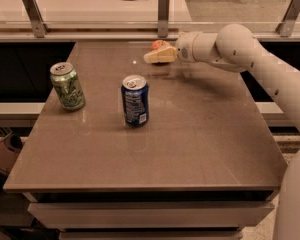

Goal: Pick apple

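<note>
The apple [158, 44] sits near the middle of the far edge of the table [190, 149], partly hidden behind the gripper [159, 56], which reaches in from the right side. Whether the gripper has hold of it cannot be told.

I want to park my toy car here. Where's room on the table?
The biggest bare patch is the front half of the table, from the blue can to the near edge. The right side is bare too. Between the green can and blue can there's a smaller gap. It's crowded at the back edge, where the gripper is at the apple.
</note>
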